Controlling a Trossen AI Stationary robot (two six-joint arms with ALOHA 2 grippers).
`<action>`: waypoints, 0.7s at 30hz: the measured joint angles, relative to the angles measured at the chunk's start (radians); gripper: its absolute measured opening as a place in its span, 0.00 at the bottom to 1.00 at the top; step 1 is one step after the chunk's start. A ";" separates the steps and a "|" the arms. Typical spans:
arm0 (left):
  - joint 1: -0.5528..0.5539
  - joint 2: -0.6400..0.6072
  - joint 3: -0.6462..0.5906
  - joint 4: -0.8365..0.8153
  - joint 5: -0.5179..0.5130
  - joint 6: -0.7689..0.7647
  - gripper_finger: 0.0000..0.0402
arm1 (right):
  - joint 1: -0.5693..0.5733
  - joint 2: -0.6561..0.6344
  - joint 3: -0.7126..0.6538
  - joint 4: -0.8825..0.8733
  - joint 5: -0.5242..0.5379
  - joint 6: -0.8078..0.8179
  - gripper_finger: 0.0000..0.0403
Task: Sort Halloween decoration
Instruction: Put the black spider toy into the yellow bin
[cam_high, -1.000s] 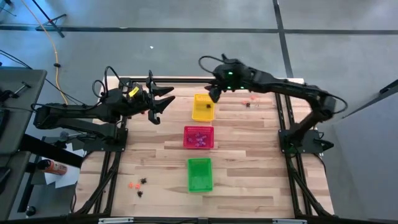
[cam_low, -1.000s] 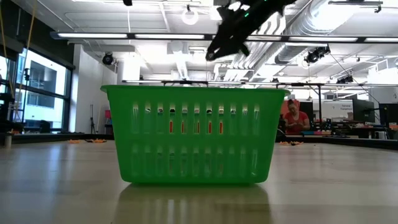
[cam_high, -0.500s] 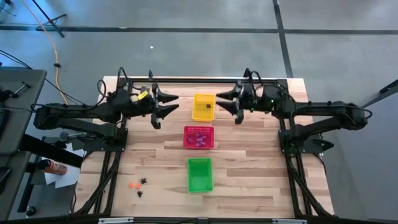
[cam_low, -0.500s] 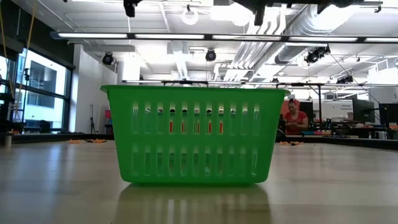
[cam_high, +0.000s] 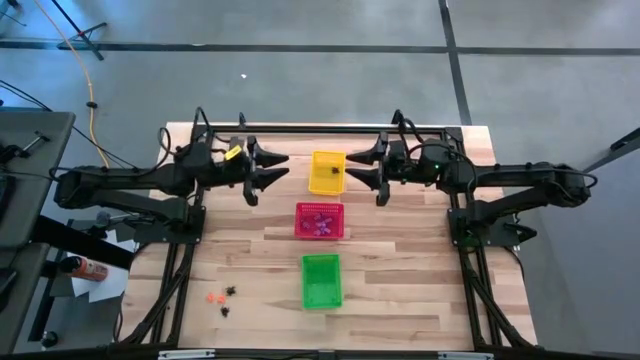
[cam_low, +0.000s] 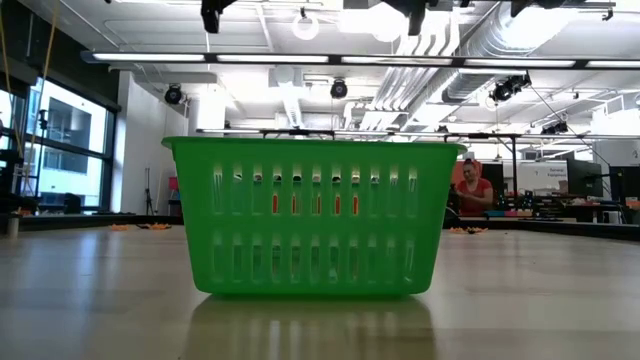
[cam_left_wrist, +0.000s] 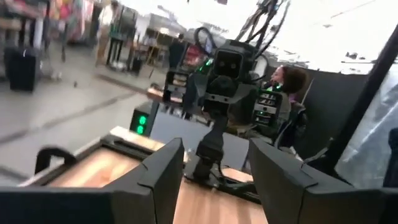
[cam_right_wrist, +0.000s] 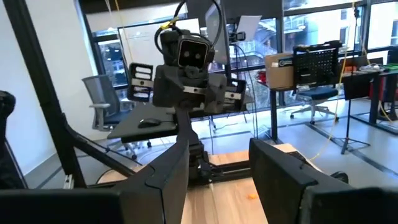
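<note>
a pale wooden table (cam_high: 400, 270) stands on a grey floor, and the low view looks across it into a bright workshop where a person in red (cam_low: 473, 190) sits far behind.

the left gripper (cam_high: 268, 168) hangs above the far left part of the table, its fingers spread wide and holding nothing. the right gripper (cam_high: 365, 165) faces it from the other side at the same depth, its fingers likewise wide apart and empty. each wrist view looks between its own parted dark fingers (cam_left_wrist: 163, 177) (cam_right_wrist: 166, 174) at the opposite arm.

between the two grippers sits the yellow basket (cam_high: 327, 172), with a small dark trinket (cam_high: 333, 171) in it. just nearer is the red basket (cam_high: 319, 220), holding a scatter of purple-pink trinkets (cam_high: 321, 224). nearest is the green basket (cam_high: 321, 281), which fills the middle of the low view (cam_low: 313, 215); what lies in it cannot be told.

a few loose trinkets (cam_high: 222, 298), orange and black, lie on the near left of the table, well apart from the baskets.
</note>
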 joint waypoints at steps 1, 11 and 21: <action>0.006 0.014 0.031 -0.048 -0.004 -0.012 0.43 | 0.000 0.000 0.000 0.000 0.011 0.000 0.40; 0.256 0.277 0.440 -1.050 -0.266 -0.003 0.43 | 0.000 0.000 0.000 -0.005 0.041 0.039 0.40; 0.541 0.453 0.243 -1.285 -0.299 -0.169 0.43 | 0.000 0.000 0.001 -0.086 0.040 0.154 0.40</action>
